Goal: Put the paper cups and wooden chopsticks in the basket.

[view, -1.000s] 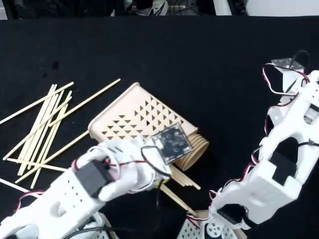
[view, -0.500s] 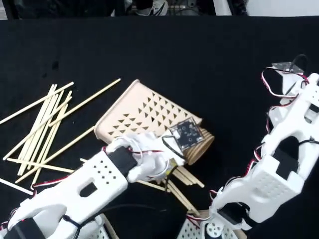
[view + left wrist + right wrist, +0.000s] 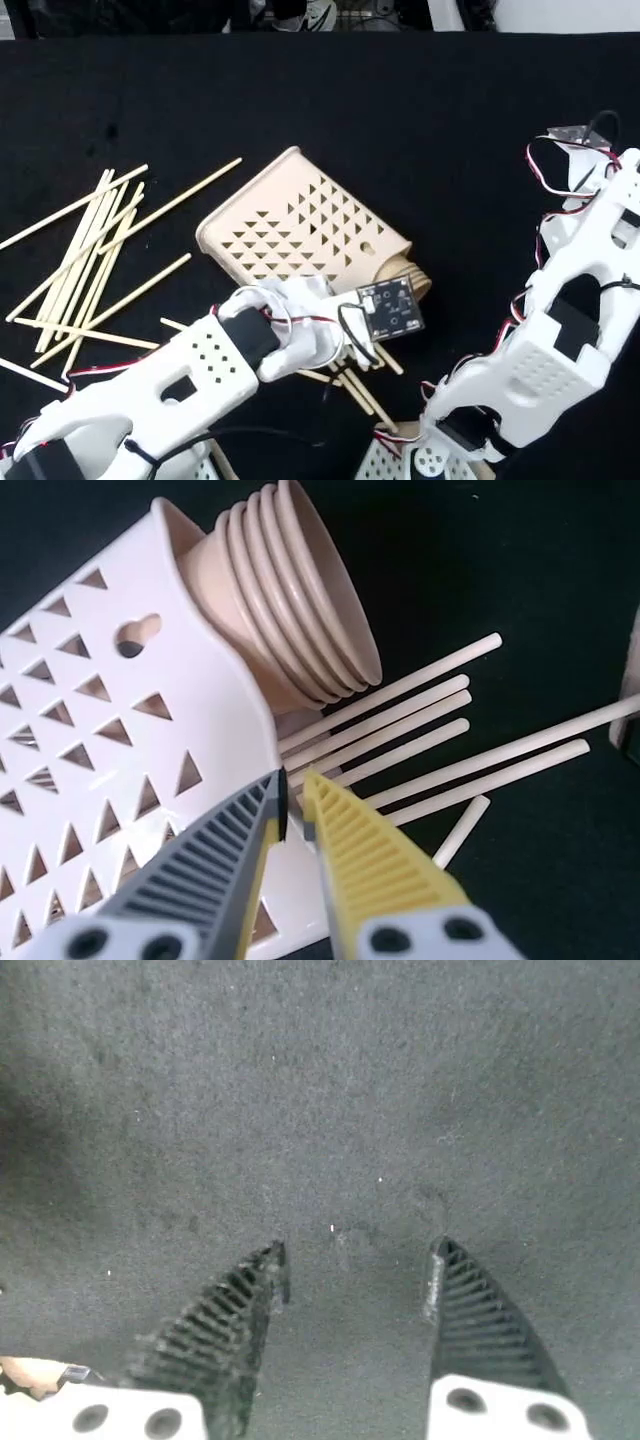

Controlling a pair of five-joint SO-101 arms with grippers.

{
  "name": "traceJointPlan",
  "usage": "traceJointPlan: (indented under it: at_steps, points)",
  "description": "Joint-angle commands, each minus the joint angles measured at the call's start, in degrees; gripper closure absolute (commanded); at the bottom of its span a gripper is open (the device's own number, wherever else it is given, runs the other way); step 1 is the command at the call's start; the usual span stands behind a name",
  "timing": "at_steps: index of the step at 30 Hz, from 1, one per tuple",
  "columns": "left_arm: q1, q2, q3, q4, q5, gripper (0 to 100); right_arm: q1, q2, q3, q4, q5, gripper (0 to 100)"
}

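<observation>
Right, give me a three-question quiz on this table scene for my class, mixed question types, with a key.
1. True or false: the basket stands upright.
2. Pick one. The right arm's fingers are: A open; B shut on a cup; C shut on a chopstick.
3. Fill in: the stacked paper cups poke out of the basket's ____.
Key: 1 false, it lies on its side; 2 A; 3 mouth.

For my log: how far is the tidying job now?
Partly done: the cup stack sits in the mouth of the basket, with a few chopsticks under it. In hand: the left hand pinches the basket rim; the right hand is open. Left: many loose chopsticks outside.
</observation>
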Motion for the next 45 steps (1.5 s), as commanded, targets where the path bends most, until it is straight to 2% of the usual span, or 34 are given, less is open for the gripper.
traceJointPlan:
  at_steps: [1, 5, 8, 12, 15, 19, 23, 27, 30, 33, 35, 38, 41, 45]
  points:
    - [1.6, 0.8, 2.5, 0.2, -0.9, 97, 0.8, -0.7, -2.5, -0.5, 0.6, 76.9]
    - [1.5, 0.8, 0.7, 0.7, -0.9, 97, 0.8, -0.7, -2.5, -0.4, 0.6, 76.9]
    - [1.5, 0.8, -2.9, 5.0, -0.8, 97, 1.1, -1.2, -2.6, -0.2, 1.6, 76.9]
    - [1.2, 0.8, -10.7, 13.9, -0.4, 97, 1.9, -1.2, -2.5, -0.1, 8.3, 76.9]
    - [-1.7, 0.8, -18.0, 18.9, -0.3, 97, 3.3, -1.2, -2.7, -0.3, 13.6, 76.9]
    - [-7.1, -1.3, -26.6, 21.8, 4.4, 97, 5.5, -2.2, -2.6, -0.2, 22.4, 76.9]
    - [-10.8, -10.1, -29.7, 21.5, 5.7, 97, 6.9, -9.1, 2.2, -0.1, 33.1, 76.6]
    - [-14.7, -23.5, -28.7, 22.0, 6.4, 97, 6.2, -22.2, 13.7, -0.5, 43.2, 76.6]
    - [-21.3, -34.6, -25.5, 22.0, 9.5, 97, 4.2, -34.2, 24.8, -2.7, 49.3, 76.6]
    - [-28.5, -45.1, -19.2, 21.7, 10.3, 96, 1.9, -47.1, 39.4, -9.0, 52.7, 76.6]
    - [-32.7, -51.1, -14.4, 21.7, 10.5, 92, 0.9, -56.0, 50.6, -14.9, 54.2, 76.6]
    - [-36.8, -58.7, -7.3, 21.7, 10.6, 84, -2.2, -69.0, 67.7, -25.1, 54.6, 76.5]
    - [-38.0, -63.5, -2.3, 21.6, 12.7, 84, -6.5, -80.4, 82.7, -33.8, 51.7, 76.5]
    - [-38.1, -63.9, 1.4, 19.7, 14.6, 83, -13.5, -92.8, 92.5, -35.0, 44.7, 73.7]
